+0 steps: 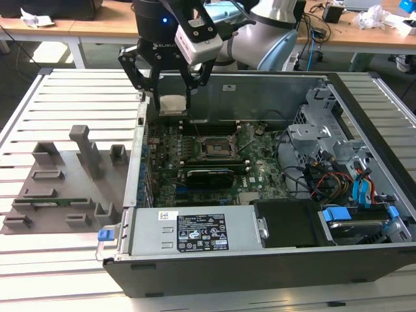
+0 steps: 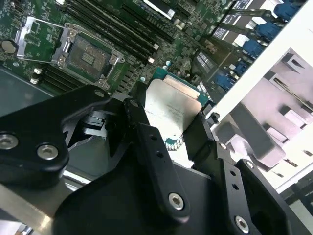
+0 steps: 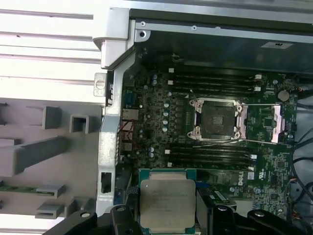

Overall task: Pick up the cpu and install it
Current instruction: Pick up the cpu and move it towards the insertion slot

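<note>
Clamping the cpu [image 3: 167, 203] by opposite edges, the gripper [image 1: 173, 108] holds it flat between its jaws. The motherboard [image 3: 274, 164] lies beneath them, and farther off is its open socket [image 3: 217, 119], well apart.

Pale slatted table [image 1: 78, 81] carries an open computer case [image 1: 260, 273]; a grey fixture tray [image 1: 71, 185] lies beside it.

Black screw-studded pincer [image 2: 172, 125], silver-blue arm [image 1: 275, 40]

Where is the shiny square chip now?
The gripper holds the cpu above the motherboard, near the case's wall on the exterior view's left, short of the socket.
</note>
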`<state>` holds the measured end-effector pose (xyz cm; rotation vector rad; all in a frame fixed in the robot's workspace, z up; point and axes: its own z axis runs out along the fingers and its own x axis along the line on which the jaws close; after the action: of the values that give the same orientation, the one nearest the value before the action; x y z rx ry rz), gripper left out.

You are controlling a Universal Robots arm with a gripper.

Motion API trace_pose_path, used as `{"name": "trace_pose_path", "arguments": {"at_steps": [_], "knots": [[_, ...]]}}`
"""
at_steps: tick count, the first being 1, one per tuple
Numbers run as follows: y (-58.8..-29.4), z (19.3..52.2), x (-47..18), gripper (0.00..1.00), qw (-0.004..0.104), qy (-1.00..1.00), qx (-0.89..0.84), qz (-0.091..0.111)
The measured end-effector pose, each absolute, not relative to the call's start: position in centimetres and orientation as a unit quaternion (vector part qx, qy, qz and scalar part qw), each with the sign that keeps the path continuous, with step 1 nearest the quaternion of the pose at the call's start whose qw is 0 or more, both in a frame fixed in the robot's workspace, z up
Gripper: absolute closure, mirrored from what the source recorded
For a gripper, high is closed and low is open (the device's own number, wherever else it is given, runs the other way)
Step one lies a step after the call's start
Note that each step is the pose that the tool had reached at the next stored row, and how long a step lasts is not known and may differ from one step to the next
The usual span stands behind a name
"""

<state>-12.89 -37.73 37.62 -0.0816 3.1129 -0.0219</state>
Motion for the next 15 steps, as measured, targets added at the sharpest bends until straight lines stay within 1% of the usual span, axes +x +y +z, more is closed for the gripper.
{"name": "trace_pose_path", "arguments": {"at_steps": [15], "knots": [[-37.1,37.1,-9.9,0.45,0.014,1.0,-0.026,-0.009]]}}
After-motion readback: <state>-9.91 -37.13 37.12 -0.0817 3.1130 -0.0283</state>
